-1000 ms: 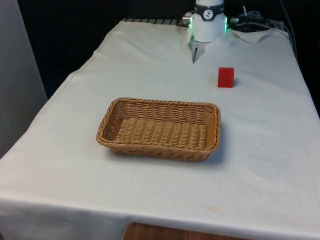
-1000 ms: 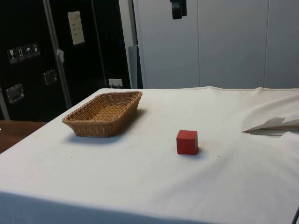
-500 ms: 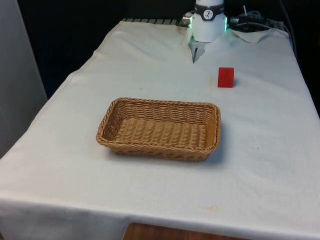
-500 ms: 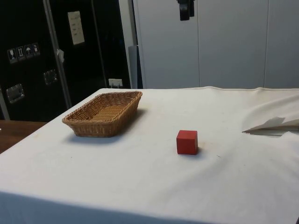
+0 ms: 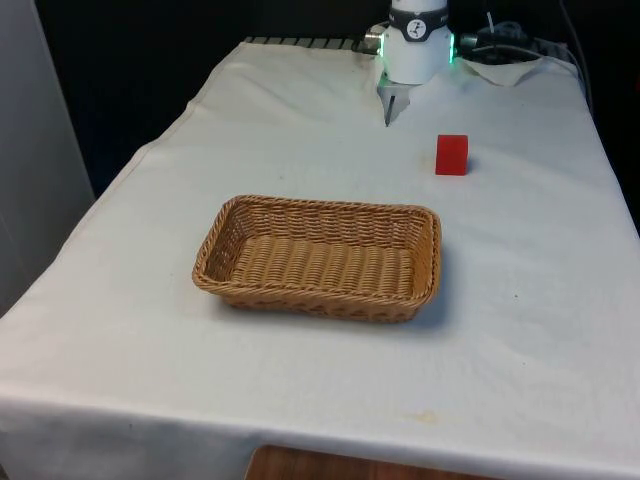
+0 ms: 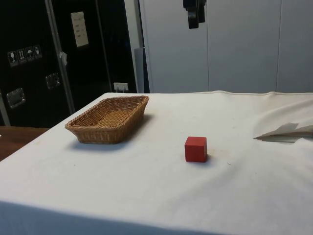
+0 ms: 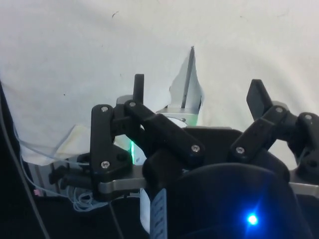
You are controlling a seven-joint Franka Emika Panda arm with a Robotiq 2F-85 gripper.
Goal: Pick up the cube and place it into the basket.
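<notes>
A red cube [image 5: 451,155] rests on the white cloth toward the far end, at the front view's right; the side view has the cube [image 6: 195,149] near the table's middle. A brown wicker basket [image 5: 330,206] stands empty at the table's centre, well apart from the cube, and its woven wall [image 6: 98,134] faces the side camera. My gripper [image 6: 194,12] hangs high over the table, far above both things. In the wrist view the gripper [image 7: 199,92] is open, its two black fingers [image 7: 138,87] spread wide with nothing between them.
The arm's base [image 5: 417,45] stands at the table's far end. A pointed slit in the cloth [image 5: 392,100] opens just before it, also seen in the side view. Cables [image 5: 505,40] lie beside the base.
In the side view the gripper has shifted a little to the right and slightly lower. Cube and basket have not moved.
</notes>
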